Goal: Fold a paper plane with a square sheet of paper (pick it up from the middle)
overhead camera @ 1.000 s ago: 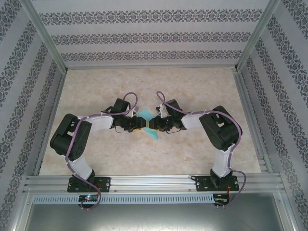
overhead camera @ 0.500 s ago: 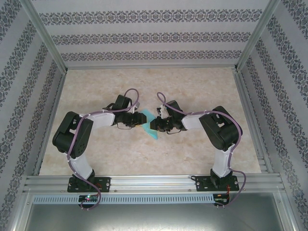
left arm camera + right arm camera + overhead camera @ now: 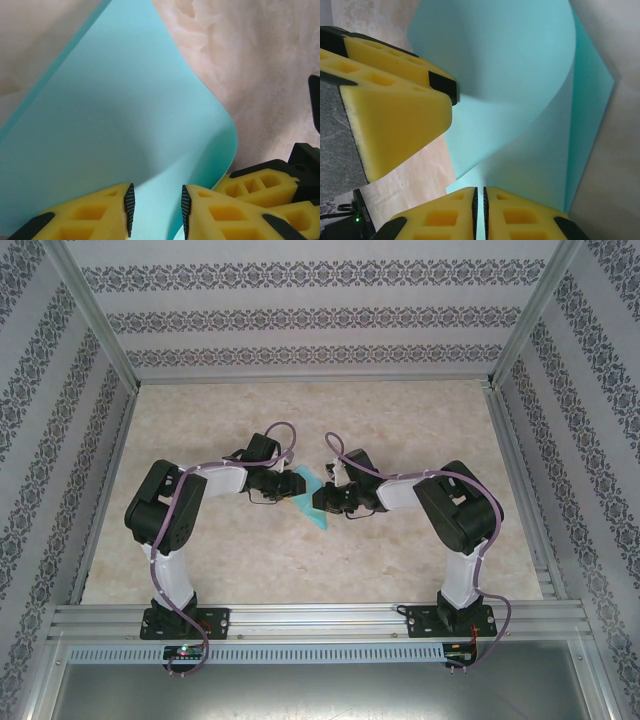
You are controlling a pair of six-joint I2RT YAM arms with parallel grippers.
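Note:
The square sheet of paper (image 3: 312,504) is teal-blue and lies mid-table, between the two grippers, bent up into a curl. My right gripper (image 3: 480,212) is nearly shut over the sheet (image 3: 520,100), a narrow gap still between its pads. My left gripper (image 3: 157,210) stands open, with a clear gap between its pads and the curled sheet (image 3: 130,115) running through that gap. The two grippers meet tip to tip over the paper, the left (image 3: 296,490) facing the right (image 3: 319,502). The paper plane is out of view.
The marble-patterned table (image 3: 400,410) is walled by patterned panels on three sides, with metal rails along its edges. An aluminium rail (image 3: 320,620) at the near edge carries both arm bases. The left gripper's yellow fingers (image 3: 395,115) sit close beside the right gripper.
The left arm has swung inward and its jaws have narrowed around the sheet. The right jaws have narrowed but not yet closed on the paper. The sheet now curls up more.

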